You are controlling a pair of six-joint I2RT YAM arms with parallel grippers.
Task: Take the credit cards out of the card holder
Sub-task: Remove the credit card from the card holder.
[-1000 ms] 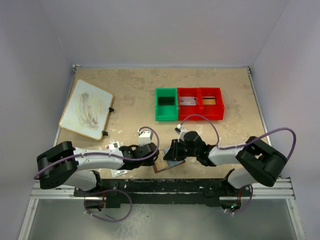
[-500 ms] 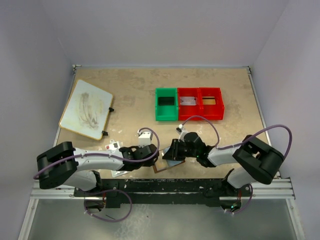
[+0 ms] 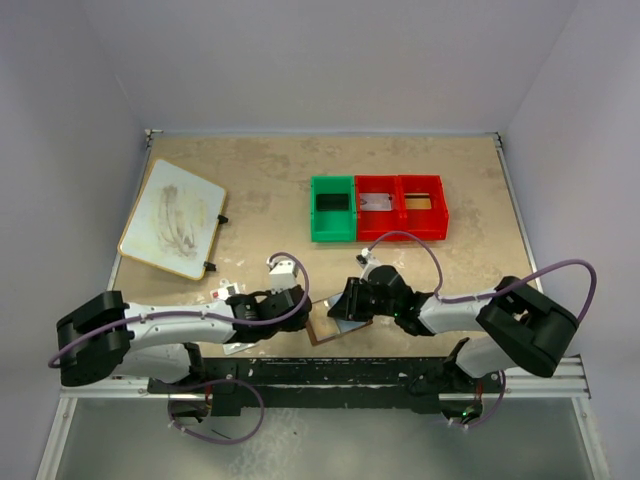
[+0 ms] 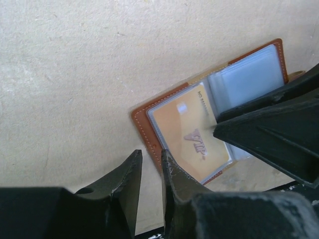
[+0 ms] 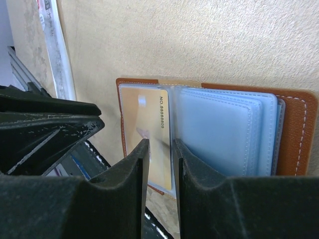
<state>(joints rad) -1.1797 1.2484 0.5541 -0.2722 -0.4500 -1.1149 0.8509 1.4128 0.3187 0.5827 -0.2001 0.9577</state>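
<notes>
Hovering the left claw (image 4: 150,154), slightly parted and empty, beside the open card holder (image 5: 296,134) on the desk (image 4: 75,59); straddling the golden credit card (image 4: 187,139), not yet pulled from its clear pocket, with the right claw (image 5: 160,144), narrowly parted, grip impossible to tell.

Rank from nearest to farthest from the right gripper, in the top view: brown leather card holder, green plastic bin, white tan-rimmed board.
1. Brown leather card holder, at the tips of the right gripper, by the table's near edge.
2. Green plastic bin, farther back, mid-table.
3. White tan-rimmed board, far off on the left side.
</notes>
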